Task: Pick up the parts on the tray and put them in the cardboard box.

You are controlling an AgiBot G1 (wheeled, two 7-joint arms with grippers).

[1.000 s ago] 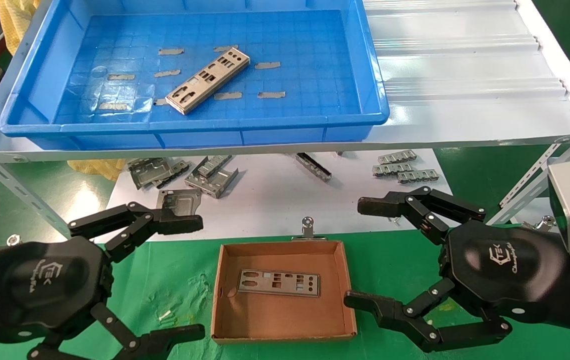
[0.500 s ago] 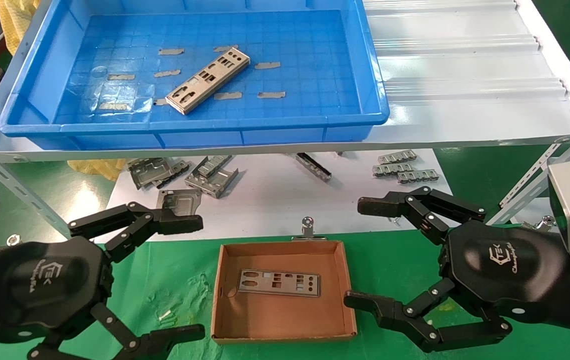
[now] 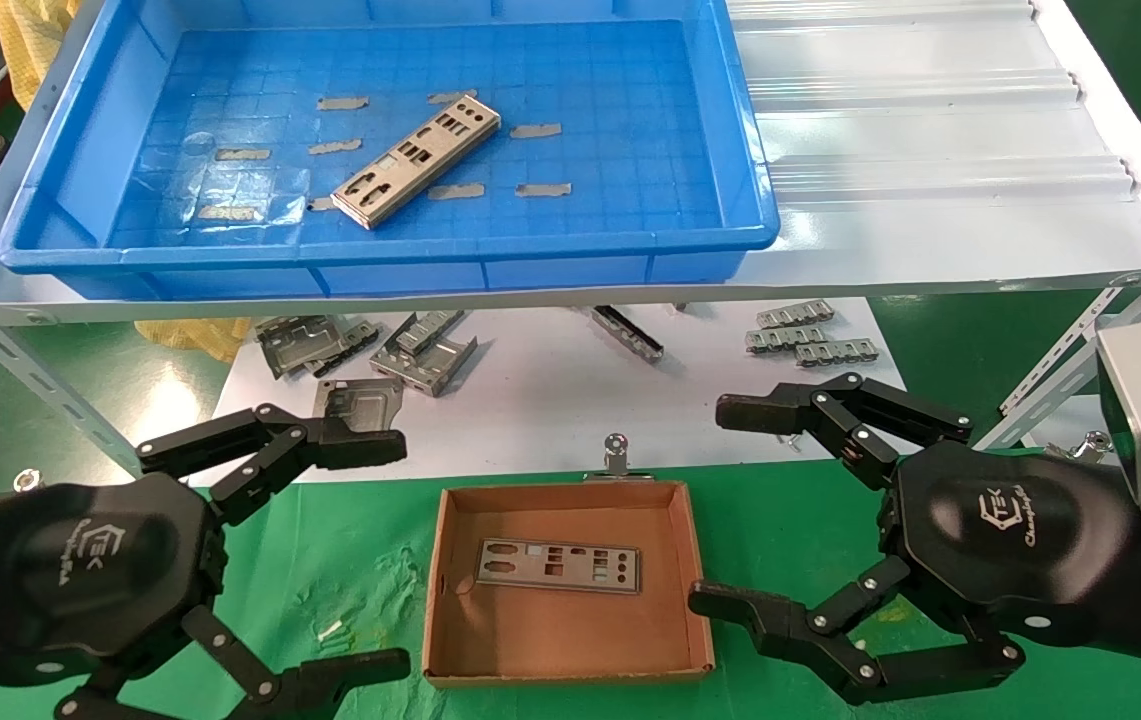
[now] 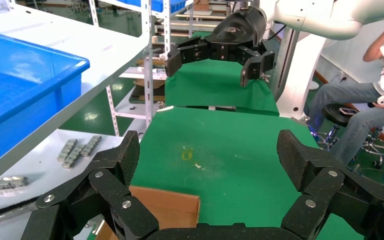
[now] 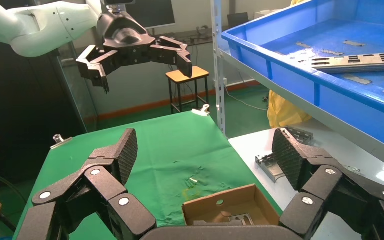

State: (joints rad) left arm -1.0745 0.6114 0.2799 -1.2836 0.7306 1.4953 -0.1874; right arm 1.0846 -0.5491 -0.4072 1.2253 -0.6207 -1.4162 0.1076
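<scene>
Before me a green cloth (image 3: 350, 560) covers my worktop, a white metal shelf (image 3: 930, 150) above its far edge (ribbed panels); a wooden stool (image 5: 187, 76) stands beyond.

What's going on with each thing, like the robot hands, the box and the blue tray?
Left gripper: open, holding nothing, left of the box.
Right gripper: open, holding nothing, right of the box.
Cardboard box: open-topped, one plate inside.
Plate in box: lying flat.
Blue tray: on the shelf, one plate left.
Plate in tray: lying flat, diagonal, untouched.
</scene>
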